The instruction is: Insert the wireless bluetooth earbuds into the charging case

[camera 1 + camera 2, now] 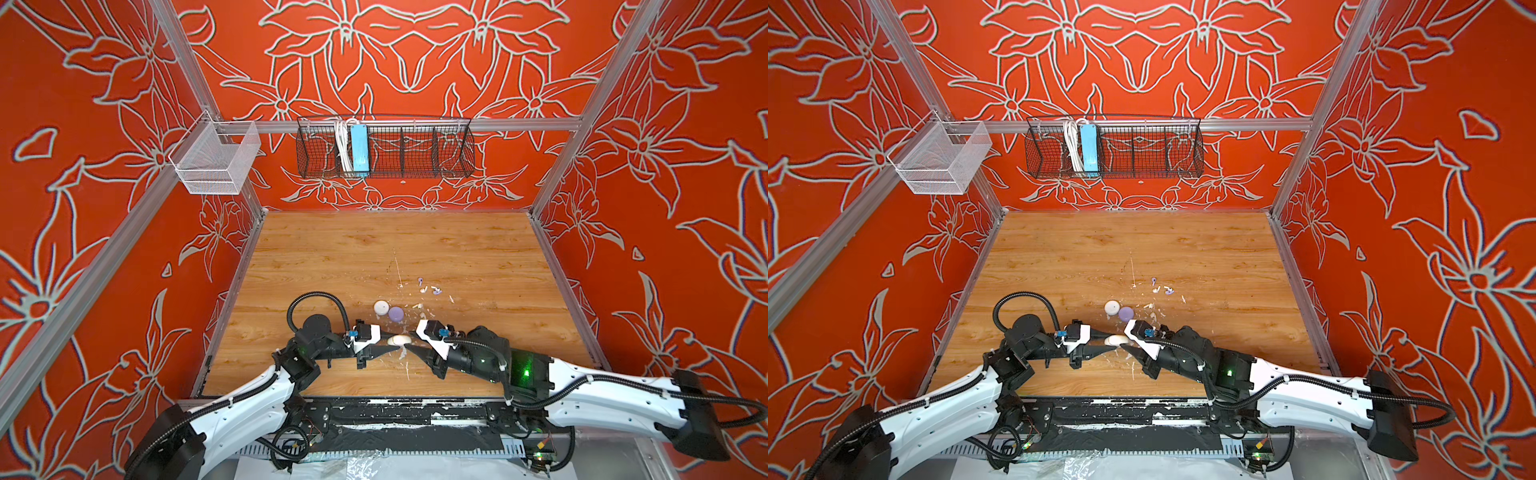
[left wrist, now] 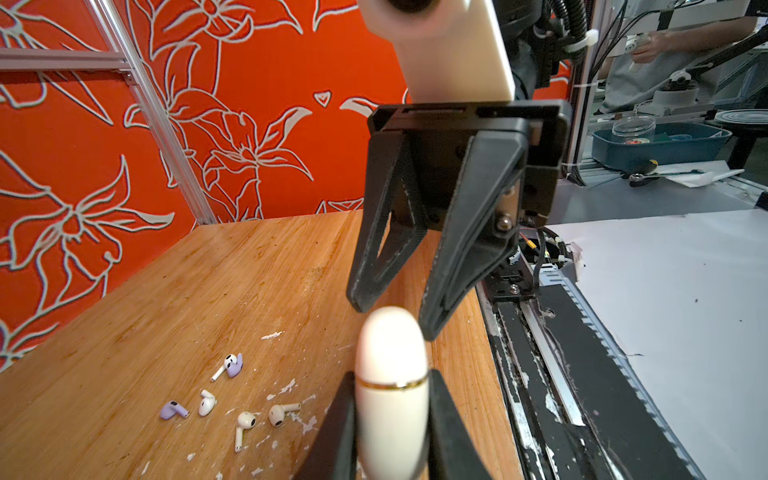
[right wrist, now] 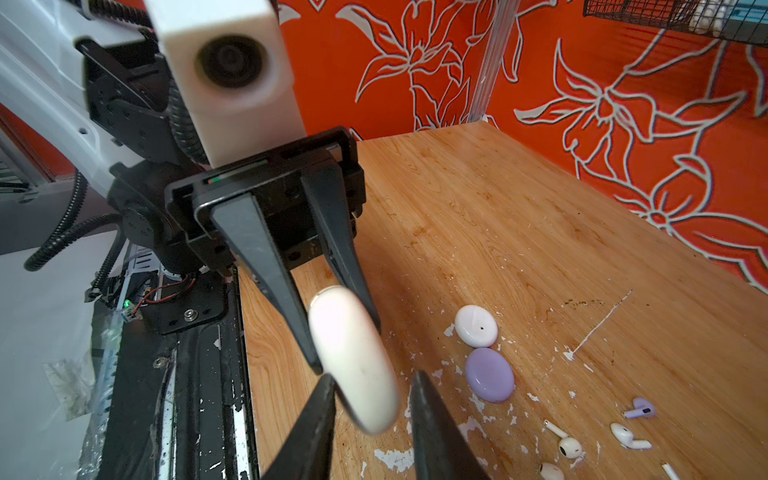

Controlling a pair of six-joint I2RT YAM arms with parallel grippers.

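A smooth, glossy plastic is seen on the cream oval charging case (image 2: 390, 353) (ringed by a thin gold band). The wood-grain counter (image 1: 374, 249) is flecked with chipped white paint; the jaws are matt black.

Lab: aluminium frame (image 1: 523, 124), bench clutter (image 2: 660, 141)

Both top views look steeply down from above the robot's base over the whole counter (image 1: 374, 249). Each wrist view rides close behind its own hand, the left hand (image 2: 390, 374) and right hand (image 3: 372, 384) facing each other. Both share the cream charging case (image 2: 390, 340).
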